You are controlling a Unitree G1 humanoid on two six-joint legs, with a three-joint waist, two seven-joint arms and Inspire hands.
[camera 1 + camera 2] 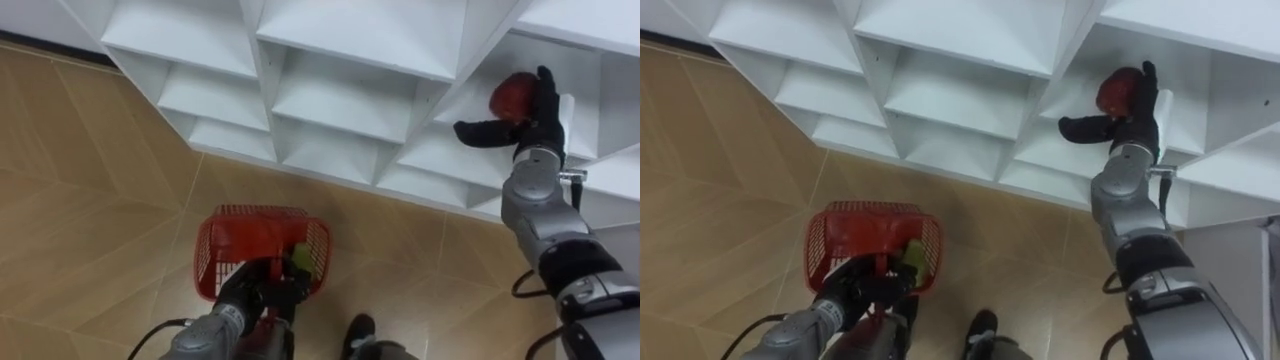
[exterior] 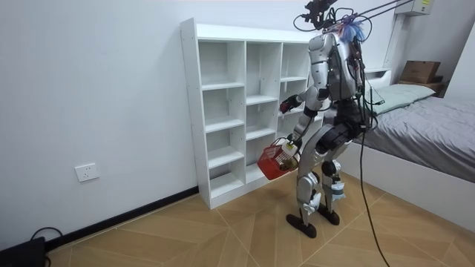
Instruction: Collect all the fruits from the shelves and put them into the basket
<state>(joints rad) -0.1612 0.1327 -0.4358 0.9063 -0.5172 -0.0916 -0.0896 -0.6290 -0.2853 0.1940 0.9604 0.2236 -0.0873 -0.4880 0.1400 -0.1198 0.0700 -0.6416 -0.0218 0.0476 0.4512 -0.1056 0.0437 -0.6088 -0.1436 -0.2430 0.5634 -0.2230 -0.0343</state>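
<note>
White closet [image 2: 223,111] of open compartments, standing against the wall. The robot stands upright, facing its end nearest the bed [image 2: 423,111], on a wood floor [image 1: 90,180].

Red basket [image 1: 225,235]: it hangs low in front of the robot, well below and to the left of the occupied compartment. The left hand [image 1: 243,293] is clenched round its handle.

Right hand [image 1: 540,125]: raised into a mid-height compartment on the robot's right. Its fingers are straight and stand up against the far side of the apple [image 1: 510,95], and the thumb is spread wide to the left, away from the fruit. The hand is released, touching but not yet grasping.

Apple: red, on the shelf, near the front of its compartment, just beside the fingers.

Green fruit [image 1: 300,258]: already in the basket, against its right wall.

Hazards, as judged:
- With the thumb this far out, a closing grip could nudge the apple first. It could then roll deeper into the compartment, or off the shelf lip to the floor.
- A shallow hold on a smooth, round fruit may slip while it is carried down to the basket, since that path crosses open floor.
- Any swing of the hanging basket could make the drop miss, or tip out the fruit already inside.
</note>
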